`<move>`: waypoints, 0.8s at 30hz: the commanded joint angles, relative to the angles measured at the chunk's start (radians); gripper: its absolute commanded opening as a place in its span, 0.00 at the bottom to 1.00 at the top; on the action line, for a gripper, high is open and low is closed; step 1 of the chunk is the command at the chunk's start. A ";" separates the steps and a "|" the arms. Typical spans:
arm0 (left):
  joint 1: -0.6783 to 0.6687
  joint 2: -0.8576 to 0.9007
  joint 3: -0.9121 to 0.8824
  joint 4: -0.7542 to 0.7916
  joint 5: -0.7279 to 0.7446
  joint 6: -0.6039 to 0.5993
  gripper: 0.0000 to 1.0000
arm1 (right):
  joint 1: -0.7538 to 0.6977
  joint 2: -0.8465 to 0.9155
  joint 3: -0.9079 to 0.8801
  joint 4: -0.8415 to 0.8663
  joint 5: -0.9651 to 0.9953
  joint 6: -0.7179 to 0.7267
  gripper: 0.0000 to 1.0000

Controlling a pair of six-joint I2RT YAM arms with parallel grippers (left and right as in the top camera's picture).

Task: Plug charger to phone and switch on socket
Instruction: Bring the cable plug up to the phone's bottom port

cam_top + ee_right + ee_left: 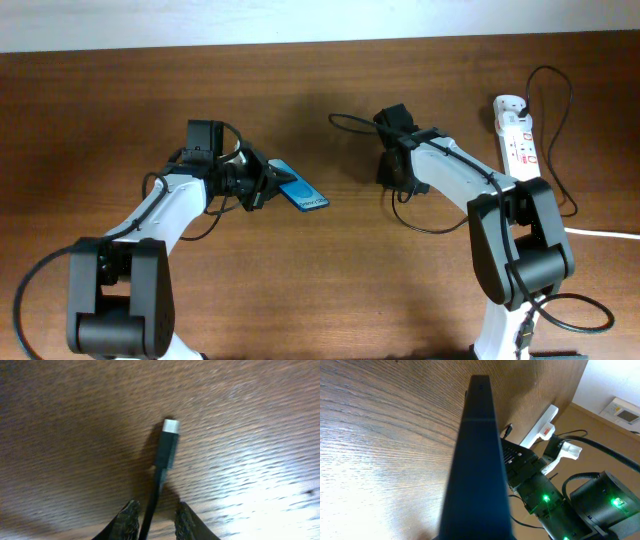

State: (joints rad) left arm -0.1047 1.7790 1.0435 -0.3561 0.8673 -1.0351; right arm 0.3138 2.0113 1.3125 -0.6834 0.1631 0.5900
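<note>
My left gripper (262, 185) is shut on the phone (302, 190), holding its left end; the blue screen tilts out to the right above the table. In the left wrist view the phone (477, 460) shows edge-on as a dark slab that hides my fingers. My right gripper (388, 178) is closing on the charger (425, 228), a thin black cable. In the right wrist view the cable runs up between my fingertips (157, 512), and its plug tip (169, 435) sticks out above the wood. The socket (517, 135) lies at the far right, away from both grippers.
The charger cable loops on the table behind and in front of my right arm. A thick white cord (603, 234) leaves the right edge. The socket (540, 427) and my right arm (545, 495) show in the left wrist view beyond the phone.
</note>
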 commanded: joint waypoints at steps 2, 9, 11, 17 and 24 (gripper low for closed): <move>0.000 0.001 0.020 0.002 0.027 0.020 0.03 | 0.001 0.022 0.000 0.019 0.060 -0.018 0.19; 0.000 0.001 0.020 0.002 0.027 0.020 0.00 | -0.003 0.004 0.005 0.000 -0.137 -0.045 0.04; 0.006 0.001 0.020 0.018 0.040 0.032 0.00 | -0.008 -0.055 0.033 -0.013 -0.372 -0.147 0.04; 0.092 0.002 0.021 0.588 0.309 -0.009 0.00 | -0.014 -0.544 0.061 -0.300 -0.717 -0.336 0.04; 0.092 0.002 0.020 0.928 0.396 -0.257 0.00 | 0.117 -0.683 -0.175 0.003 -0.900 -0.346 0.04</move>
State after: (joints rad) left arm -0.0128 1.7863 1.0492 0.5354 1.2129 -1.1847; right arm 0.3851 1.3388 1.1831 -0.7853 -0.7071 0.2256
